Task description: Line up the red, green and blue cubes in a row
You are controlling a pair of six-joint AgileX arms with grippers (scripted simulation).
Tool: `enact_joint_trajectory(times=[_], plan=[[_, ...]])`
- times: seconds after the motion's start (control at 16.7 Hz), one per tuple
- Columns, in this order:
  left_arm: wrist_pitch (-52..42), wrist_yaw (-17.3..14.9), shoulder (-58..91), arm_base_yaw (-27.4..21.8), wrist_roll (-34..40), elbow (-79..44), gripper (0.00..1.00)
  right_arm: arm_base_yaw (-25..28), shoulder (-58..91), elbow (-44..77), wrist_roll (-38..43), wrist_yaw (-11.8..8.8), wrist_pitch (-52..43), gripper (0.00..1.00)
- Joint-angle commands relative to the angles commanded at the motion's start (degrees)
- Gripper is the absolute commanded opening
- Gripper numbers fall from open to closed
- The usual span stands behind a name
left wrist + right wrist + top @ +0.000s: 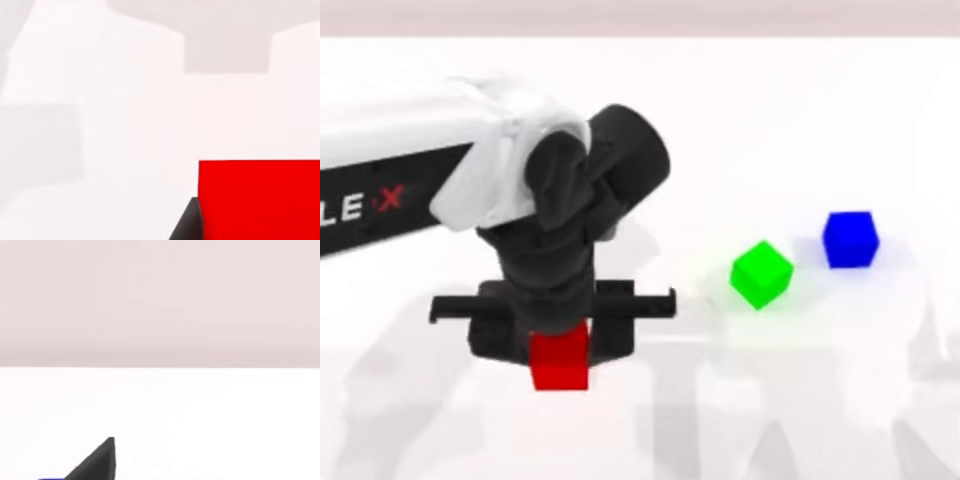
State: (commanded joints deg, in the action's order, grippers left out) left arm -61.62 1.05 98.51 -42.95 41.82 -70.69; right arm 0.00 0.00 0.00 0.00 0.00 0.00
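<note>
The left gripper point(560, 352) stands directly over the red cube point(560, 361), its black fingers flanking the cube closely on either side — whether they actually clamp it cannot be told, and the left wrist view shows only one dark fingertip point(189, 222) touching the cube's edge. The green cube point(761, 274) and blue cube point(849, 239) lie near each other, well apart to the right on the table point(840, 400). Probable fault: an off-centre or unconfirmed grip lets the cube twist or slip — spoiling the row; the right arm is out of the top view.
</note>
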Motion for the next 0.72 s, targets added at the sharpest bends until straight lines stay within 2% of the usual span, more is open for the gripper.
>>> enact_joint_trajectory(times=[0.12, 0.48, 0.72], plan=[[0.2, 0.2, -1.1, -1.8, 2.4, 0.7, 0.0, 0.0, 0.0, 0.0, 0.0, 0.0, 0.0, 1.0], [0.5, 0.2, -0.9, -1.8, 2.5, 0.7, 0.0, 0.0, 0.0, 0.0, 0.0, 0.0, 0.0, 1.0], [6.7, 0.1, 1.0, -1.7, 2.5, 4.6, 0.0, 0.0, 0.0, 0.0, 0.0, 0.0, 0.0, 1.0]])
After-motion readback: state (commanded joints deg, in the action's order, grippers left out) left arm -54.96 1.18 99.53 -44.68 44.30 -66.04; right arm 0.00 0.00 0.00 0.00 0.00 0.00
